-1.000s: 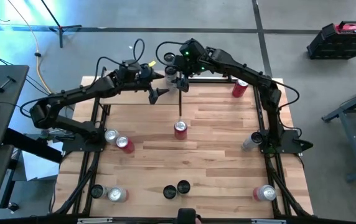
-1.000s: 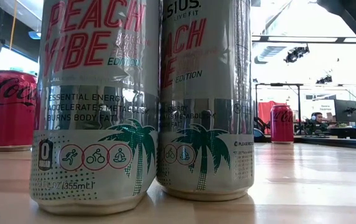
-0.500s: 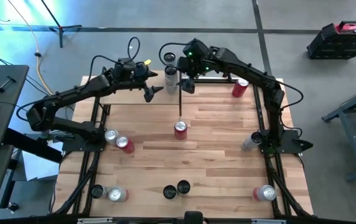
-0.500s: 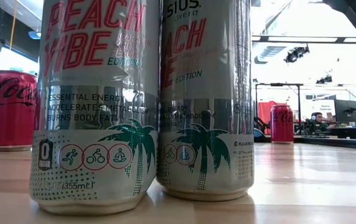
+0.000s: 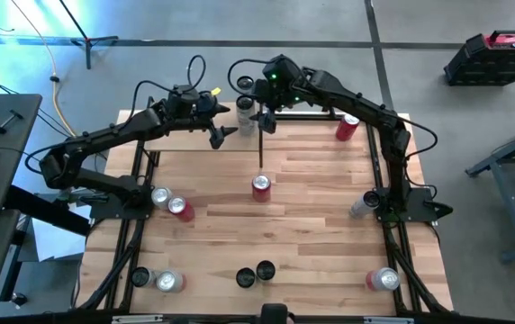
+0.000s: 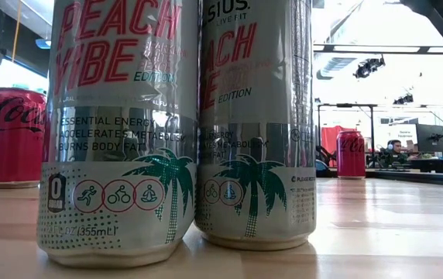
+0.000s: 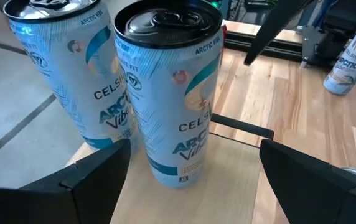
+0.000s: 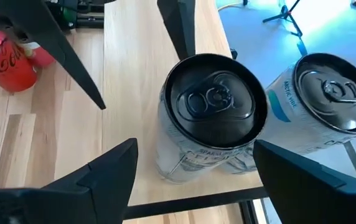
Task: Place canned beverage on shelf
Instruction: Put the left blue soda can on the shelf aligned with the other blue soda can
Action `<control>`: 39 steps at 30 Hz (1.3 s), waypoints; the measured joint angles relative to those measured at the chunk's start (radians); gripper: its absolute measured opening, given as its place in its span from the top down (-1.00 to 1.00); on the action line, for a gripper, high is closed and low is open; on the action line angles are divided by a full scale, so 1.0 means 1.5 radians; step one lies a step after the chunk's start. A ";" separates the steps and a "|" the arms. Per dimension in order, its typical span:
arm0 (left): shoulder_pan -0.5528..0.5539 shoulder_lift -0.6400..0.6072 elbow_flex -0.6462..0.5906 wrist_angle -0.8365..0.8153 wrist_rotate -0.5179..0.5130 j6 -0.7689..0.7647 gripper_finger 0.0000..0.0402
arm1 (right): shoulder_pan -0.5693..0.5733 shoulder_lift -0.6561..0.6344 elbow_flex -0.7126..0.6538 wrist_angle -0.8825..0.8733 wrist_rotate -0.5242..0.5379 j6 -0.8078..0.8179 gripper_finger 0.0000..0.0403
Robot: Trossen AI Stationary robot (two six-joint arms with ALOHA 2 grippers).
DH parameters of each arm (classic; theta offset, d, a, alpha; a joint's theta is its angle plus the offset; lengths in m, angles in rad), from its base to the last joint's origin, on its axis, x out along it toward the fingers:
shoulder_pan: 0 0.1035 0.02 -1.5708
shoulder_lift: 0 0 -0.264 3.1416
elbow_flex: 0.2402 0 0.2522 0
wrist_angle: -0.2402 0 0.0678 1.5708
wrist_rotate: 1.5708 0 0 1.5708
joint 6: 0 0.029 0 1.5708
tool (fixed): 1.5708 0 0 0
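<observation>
Two light-blue cans with black tops stand upright side by side on the shelf's light-wood board [image 7: 228, 180] at the table's far edge. The nearer can [image 5: 246, 112] also shows in the left wrist view [image 7: 172, 93] and the right wrist view [image 8: 212, 118]; the farther can [image 5: 246, 84] stands behind it. My left gripper [image 5: 219, 135] is open on the can's left, with its fingers on either side of the can and apart from it [image 7: 195, 146]. My right gripper [image 5: 262, 119] is open just right of and above the can, straddling it without touching [image 8: 195, 146].
A thin black post [image 5: 261, 148] stands near my right gripper. Red cans stand mid-table [image 5: 260, 187] and at the far right [image 5: 347, 126]. Several more cans stand at the left [image 5: 169, 203], the right [image 5: 361, 205] and the near edge [image 5: 256, 274]. Two tall cans [image 6: 183, 124] fill the low view.
My left gripper has shifted a little toward the table's left edge, away from the cans, and has stayed open. The two cans have kept their place on the shelf.
</observation>
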 joint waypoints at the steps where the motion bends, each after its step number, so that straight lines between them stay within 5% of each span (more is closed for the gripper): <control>1: 0.000 0.000 0.000 -0.001 0.000 0.000 -0.74 | 0.000 0.000 0.000 -0.001 0.007 0.000 -0.51; 15: 0.001 -0.011 0.000 -0.025 0.024 -0.009 -0.74 | 0.007 -0.008 -0.015 -0.080 -0.007 0.077 -0.51; 23: -0.002 -0.010 -0.017 -0.026 0.042 -0.020 -0.74 | 0.018 -0.008 -0.065 -0.027 0.060 0.209 -0.51; 39: -0.005 -0.010 -0.017 -0.034 0.043 -0.037 -0.74 | 0.020 -0.008 -0.076 0.013 0.154 0.224 -0.51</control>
